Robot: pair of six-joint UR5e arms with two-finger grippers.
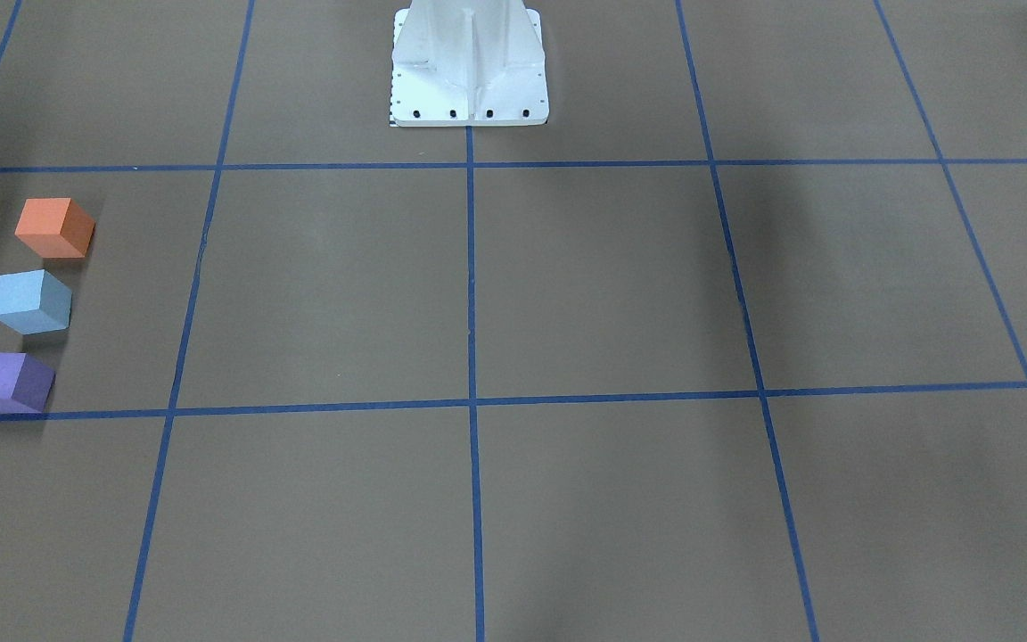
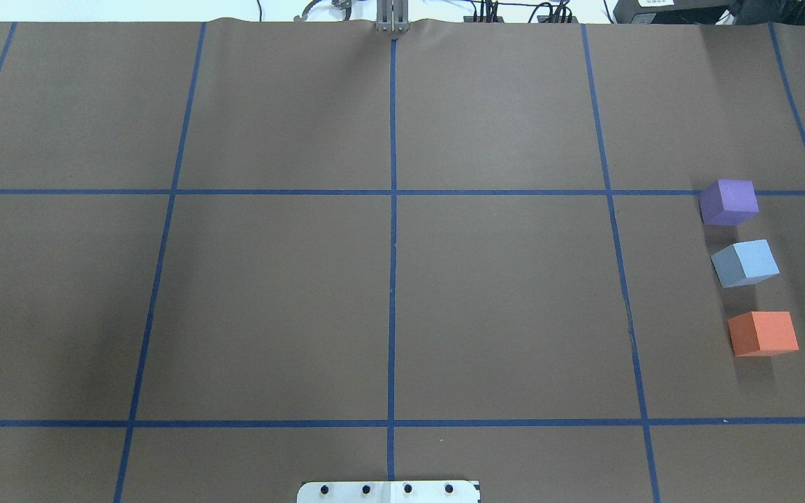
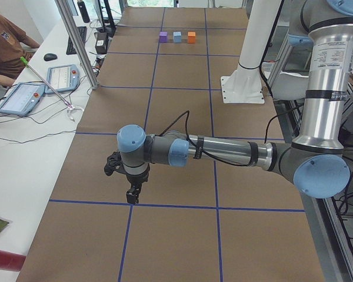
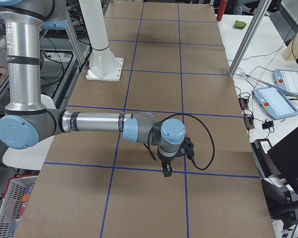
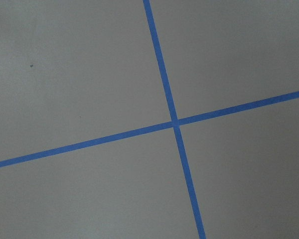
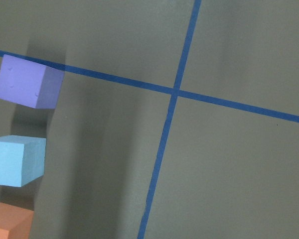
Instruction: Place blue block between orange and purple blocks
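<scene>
The blue block sits on the table's right side between the purple block and the orange block, in a line with small gaps. The front-facing view shows them at its left: orange, blue, purple. The right wrist view shows purple, blue and orange at its left edge. My left gripper shows only in the exterior left view and my right gripper only in the exterior right view. I cannot tell whether they are open or shut.
The brown table carries a grid of blue tape lines. The white robot base stands at the table's near middle. An operator, tablets and cables lie on the side bench.
</scene>
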